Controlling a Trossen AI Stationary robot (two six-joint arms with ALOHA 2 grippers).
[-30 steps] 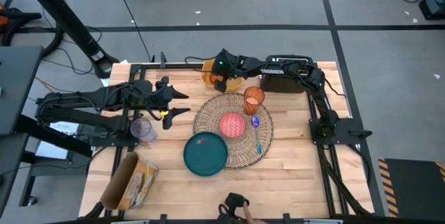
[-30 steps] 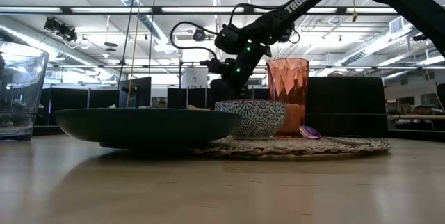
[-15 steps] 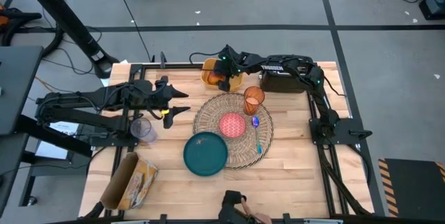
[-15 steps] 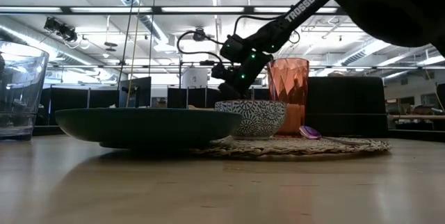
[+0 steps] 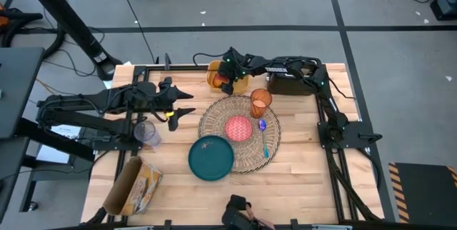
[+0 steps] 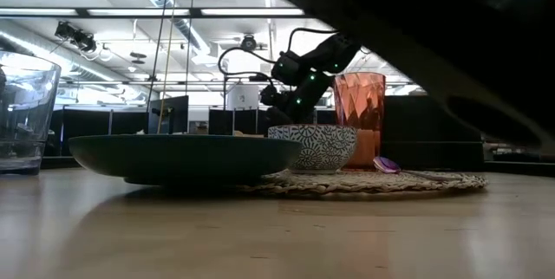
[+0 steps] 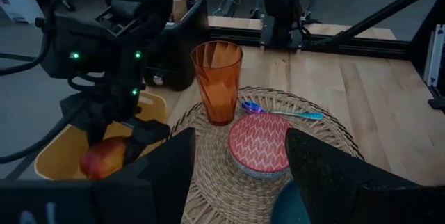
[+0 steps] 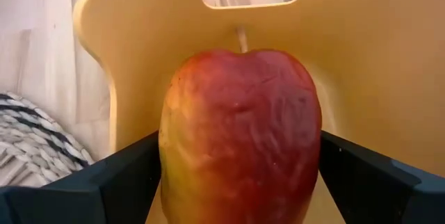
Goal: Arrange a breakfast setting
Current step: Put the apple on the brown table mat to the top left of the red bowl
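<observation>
Fruit between open jaws in the tray.

Nearest me, the teal plate (image 5: 211, 157) overlaps the straw placemat (image 5: 239, 134) holding pink bowl (image 5: 239, 128), spoon (image 5: 264, 142) and orange cup (image 5: 260, 101). Beyond, my right pincer (image 5: 227, 82) is open around the fruit (image 8: 240, 137) in the yellow tray (image 5: 216, 74); my left pincer (image 5: 184, 105) waits apart over the surface (image 5: 293, 180).

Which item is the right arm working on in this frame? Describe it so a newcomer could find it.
At the table's far edge, beside the black toaster, sits a yellow tray. Inside it, between the right gripper's jaws, is the small orange-red fruit: rounded, stemmed, the only red-and-yellow thing off the woven placemat.
</observation>
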